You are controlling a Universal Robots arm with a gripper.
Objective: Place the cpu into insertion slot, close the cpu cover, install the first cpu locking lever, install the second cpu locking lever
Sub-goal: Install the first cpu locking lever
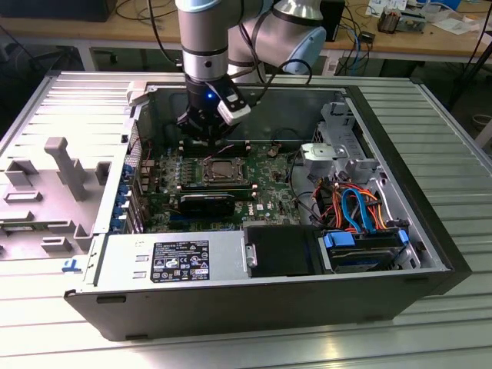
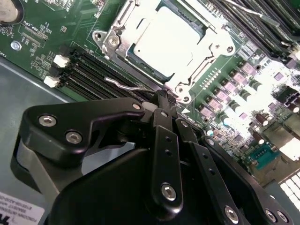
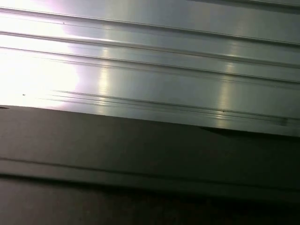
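The cpu (image 2: 164, 42) lies flat in the insertion slot (image 2: 108, 41), its silver top showing through the window of the cpu cover (image 2: 216, 46), which lies down over it. In the exterior view the insertion slot (image 1: 223, 169) sits mid-board inside the open computer case. My gripper (image 2: 164, 101) hangs just beside the socket's corner, its black fingers (image 2: 161, 122) pressed together with nothing seen between them. A thin wire locking lever (image 2: 126, 86) runs along the socket's edge and ends right at the fingertips. In the exterior view the gripper (image 1: 206, 137) hovers just behind the socket.
Black memory slots (image 2: 89, 70) run beside the socket. The case walls (image 1: 138, 138) ring the board. A power supply (image 1: 177, 257) and a drive bay with blue and orange cables (image 1: 357, 207) sit toward the front. A grey fixture (image 1: 69, 165) stands at the exterior view's left.
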